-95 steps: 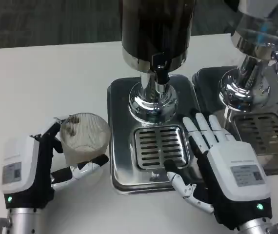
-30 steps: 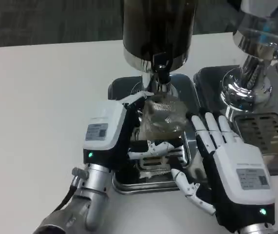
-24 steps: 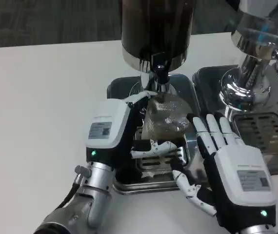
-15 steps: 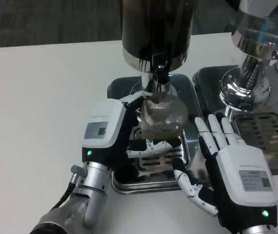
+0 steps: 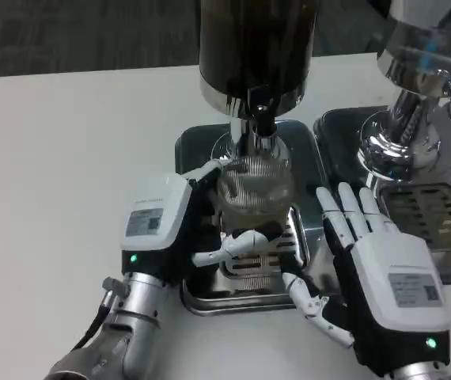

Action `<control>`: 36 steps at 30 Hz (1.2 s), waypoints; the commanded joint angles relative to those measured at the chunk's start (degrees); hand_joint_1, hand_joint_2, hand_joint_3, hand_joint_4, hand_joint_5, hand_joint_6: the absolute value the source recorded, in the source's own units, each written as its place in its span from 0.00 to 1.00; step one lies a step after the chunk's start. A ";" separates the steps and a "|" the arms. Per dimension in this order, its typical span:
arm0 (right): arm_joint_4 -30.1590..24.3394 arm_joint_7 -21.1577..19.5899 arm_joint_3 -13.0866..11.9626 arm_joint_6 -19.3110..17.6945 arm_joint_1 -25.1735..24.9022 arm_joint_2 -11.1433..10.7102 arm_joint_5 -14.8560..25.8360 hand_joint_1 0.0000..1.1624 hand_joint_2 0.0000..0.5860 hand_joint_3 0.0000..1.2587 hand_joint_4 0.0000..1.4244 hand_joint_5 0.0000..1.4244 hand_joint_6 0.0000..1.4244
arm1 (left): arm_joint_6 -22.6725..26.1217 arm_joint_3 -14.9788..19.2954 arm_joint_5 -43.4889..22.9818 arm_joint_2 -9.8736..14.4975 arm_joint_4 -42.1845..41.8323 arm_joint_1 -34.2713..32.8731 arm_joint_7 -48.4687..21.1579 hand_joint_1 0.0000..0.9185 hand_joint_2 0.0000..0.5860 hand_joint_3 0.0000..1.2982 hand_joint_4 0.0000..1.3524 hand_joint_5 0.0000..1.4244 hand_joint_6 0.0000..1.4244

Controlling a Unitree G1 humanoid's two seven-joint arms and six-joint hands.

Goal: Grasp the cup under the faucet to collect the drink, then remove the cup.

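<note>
A clear ribbed plastic cup stands on the metal drip tray right under the black faucet of the dark drink dispenser. My left hand grips the cup from its left side, with the thumb across its front and the fingers behind it. My right hand hovers open above the tray's right edge, fingers pointing away from me, beside the cup and not touching it. Whether any drink is in the cup cannot be told.
A second dispenser with a chrome base and its own drip tray stands at the right. White table stretches to the left and behind.
My left hand carried the cup from the table at the left onto the drip tray under the faucet, then drew back slightly toward me. The right hand has stayed above the tray's right edge.
</note>
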 commanded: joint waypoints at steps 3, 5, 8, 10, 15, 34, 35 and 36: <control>0.68 -0.91 -0.69 -0.61 -0.55 -0.28 0.97 0.09 0.68 0.06 0.00 0.00 0.12 | -2.24 1.46 -1.84 1.16 -1.23 0.60 -1.12 0.00 0.01 0.28 0.38 0.50 0.51; 0.53 -1.07 -1.03 -0.47 -0.39 -0.45 0.93 0.09 0.68 0.06 0.00 0.00 0.12 | -3.86 2.23 -2.74 2.51 -2.97 1.54 -1.67 0.00 0.01 0.26 0.36 0.48 0.49; 0.28 -1.78 -1.81 0.06 0.00 -0.68 0.39 0.09 0.68 0.06 0.00 0.00 0.10 | -5.50 3.39 -3.78 4.49 -6.35 3.41 -2.26 0.00 0.02 0.19 0.27 0.42 0.42; 0.68 -2.74 -2.22 0.70 0.10 -1.01 -0.79 0.09 0.68 0.06 0.00 0.00 0.08 | -6.95 5.55 -5.63 6.57 -10.76 6.07 -3.49 0.00 0.02 0.15 0.20 0.37 0.37; 2.55 -1.91 -2.62 1.55 -1.46 -1.40 -1.04 0.09 0.68 0.05 0.00 0.00 0.06 | -8.48 9.58 -9.49 9.79 -20.30 11.89 -9.01 0.00 0.03 0.05 0.06 0.23 0.20; 6.98 -3.03 -2.08 1.29 -4.27 -0.31 2.21 0.08 0.65 0.03 0.00 0.00 0.05 | -18.14 19.34 -33.20 15.68 -38.23 17.41 -48.19 0.00 0.04 0.00 0.00 0.05 0.05; 7.02 -3.16 -1.93 1.38 -4.25 -0.16 2.10 0.08 0.65 0.03 0.00 0.00 0.05 | -18.16 19.78 -33.68 15.44 -38.41 17.37 -49.21 0.00 0.04 0.00 0.00 0.05 0.05; 6.96 -3.33 -1.83 1.49 -4.14 -0.05 1.97 0.08 0.65 0.03 0.00 0.00 0.05 | -18.22 20.06 -34.61 15.13 -39.24 17.34 -50.63 0.00 0.05 0.00 0.00 0.04 0.05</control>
